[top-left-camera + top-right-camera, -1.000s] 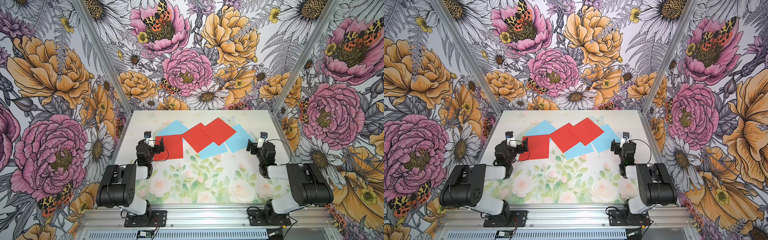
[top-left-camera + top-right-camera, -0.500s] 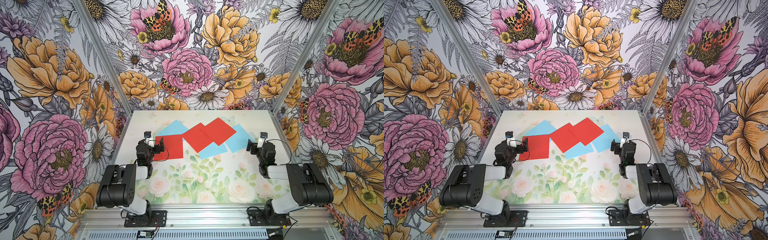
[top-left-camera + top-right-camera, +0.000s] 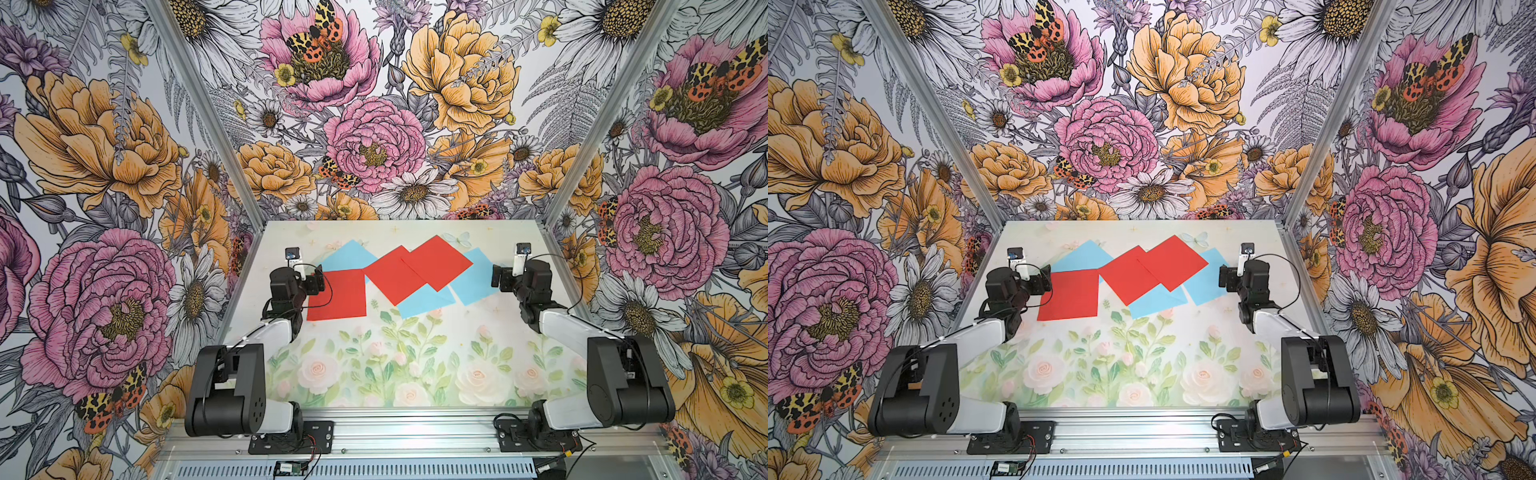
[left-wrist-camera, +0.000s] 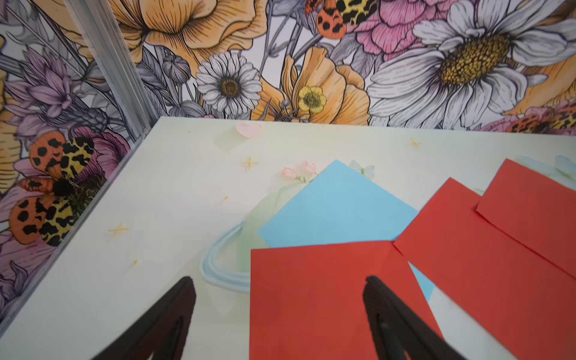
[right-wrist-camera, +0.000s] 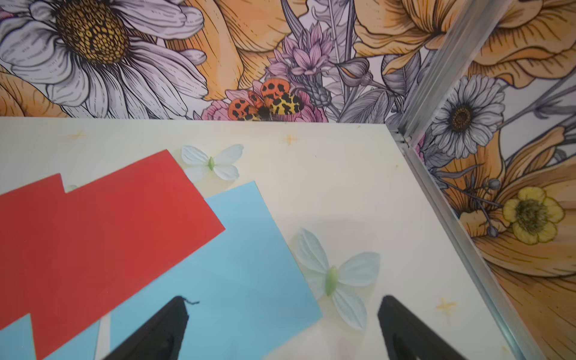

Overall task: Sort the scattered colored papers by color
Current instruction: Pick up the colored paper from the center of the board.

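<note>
Although the six colored papers overlap in one band across the upper middle of the tabletop [image 3: 436, 332], both top views allow a clear count: three red and three light blue.

At the left end of the band lies the left red sheet [image 3: 338, 294], flat and square to the frame. It covers the lower corner of the left blue sheet [image 3: 347, 257], which points toward the back wall. The middle red sheet [image 3: 392, 279] is turned like a diamond, and its left corner meets the upper right corner of the left red sheet. The right red sheet [image 3: 436, 262], also a diamond, lies over the middle one's upper right edge. The middle blue sheet [image 3: 424, 300] shows from beneath the lower edges of those two. The right blue sheet [image 3: 476, 280] sits under the right red sheet's right corner and ends the band on the right.

Two arms reach in from the lower frame, one gripper each. The left gripper [image 3: 316, 279] is at the left edge of the left red sheet. In its wrist view the jaws stand wide apart, with one finger [image 4: 389, 311] over the red and the other over bare tabletop, and they hold nothing. The right gripper [image 3: 500, 279] is at the outer edge of the right blue sheet. Its jaws are spread wide, with one finger [image 5: 165, 324] over the blue and the other beside a printed butterfly [image 5: 333, 274], and nothing is between them. Whether any fingertip touches the surface I cannot tell.
</note>
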Tool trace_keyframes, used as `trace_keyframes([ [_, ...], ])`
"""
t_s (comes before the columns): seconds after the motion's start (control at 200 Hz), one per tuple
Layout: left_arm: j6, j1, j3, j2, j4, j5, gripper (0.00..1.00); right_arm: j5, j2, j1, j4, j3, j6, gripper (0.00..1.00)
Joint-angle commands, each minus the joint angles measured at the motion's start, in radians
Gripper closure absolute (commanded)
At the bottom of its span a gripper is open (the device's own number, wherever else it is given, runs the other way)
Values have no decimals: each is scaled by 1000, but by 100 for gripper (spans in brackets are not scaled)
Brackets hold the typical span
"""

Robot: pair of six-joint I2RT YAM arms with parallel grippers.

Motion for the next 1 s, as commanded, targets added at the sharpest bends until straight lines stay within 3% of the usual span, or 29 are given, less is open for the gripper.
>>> trace_keyframes([
  [0.0, -135, 7, 196, -64, -488, -73, 20, -66, -28, 49, -361, 219, 63, 1],
  [0.055, -197, 16, 248, -61, -609, -34, 29, -110, 14, 82, -416, 312, 118, 1],
  [0.115, -276, 17, 239, -82, -655, 9, 31, -174, 81, 120, -451, 395, 170, 4],
  [0.205, -443, 18, 147, -162, -657, 40, 35, -278, 197, 177, -498, 503, 240, 14],
  [0.26, -543, 18, 84, -229, -657, 51, 42, -353, 263, 210, -526, 567, 277, 18],
  [0.4, -741, 12, -60, -432, -707, 75, 46, -472, 398, 305, -558, 667, 332, 23],
  [0.53, -808, 11, -124, -575, -828, 63, 50, -505, 486, 405, -558, 733, 360, 24],
  [0.635, -814, 0, -143, -606, -894, 40, 51, -539, 578, 486, -560, 797, 370, 26],
  [0.991, -827, -20, -64, -388, -1017, -6, 70, -553, 886, 638, -578, 1145, 453, 35],
])
